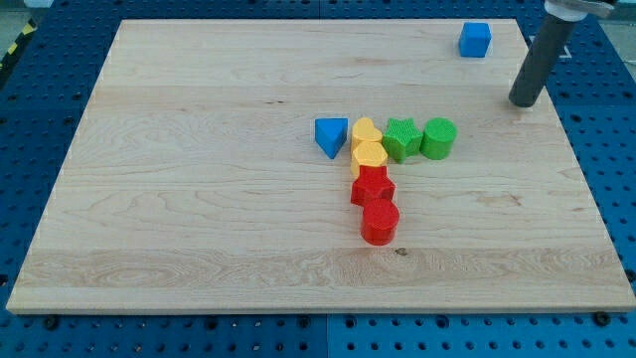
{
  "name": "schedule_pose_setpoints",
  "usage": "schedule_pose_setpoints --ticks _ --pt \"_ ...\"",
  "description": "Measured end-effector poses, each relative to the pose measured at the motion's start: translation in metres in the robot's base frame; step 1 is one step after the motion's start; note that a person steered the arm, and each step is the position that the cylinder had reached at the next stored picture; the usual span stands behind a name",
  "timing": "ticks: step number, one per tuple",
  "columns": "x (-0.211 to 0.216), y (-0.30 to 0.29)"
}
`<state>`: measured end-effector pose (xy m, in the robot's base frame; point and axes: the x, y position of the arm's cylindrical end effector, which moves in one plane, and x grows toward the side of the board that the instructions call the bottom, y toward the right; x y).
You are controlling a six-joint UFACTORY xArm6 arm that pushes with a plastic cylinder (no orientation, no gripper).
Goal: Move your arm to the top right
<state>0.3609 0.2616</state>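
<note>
Rod leaned, its long axis running from the view's upper right down to my tip (522, 102), which pointed lower-left onto the desk (199, 199), right of and below the blue cube (475, 40), apart from it. No jaws existed; nothing was held.

My tip (523, 102) rests on the wooden board (199, 199) near its right edge, below and right of the blue cube (475, 40) by the top right corner. Mid-board cluster: blue triangle (331, 135), two yellow blocks (368, 144), green star (401, 138), green cylinder (438, 137), two red blocks (375, 204).
</note>
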Motion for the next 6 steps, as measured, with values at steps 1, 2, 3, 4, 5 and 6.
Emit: schedule_pose_setpoints --ticks 1,2,3,4,5,6 --pt "0.000 0.001" --pt "-0.004 0.007" --pt "-0.010 0.025" --pt "-0.010 0.026" --pt "-0.011 0.045" --pt "-0.039 0.047"
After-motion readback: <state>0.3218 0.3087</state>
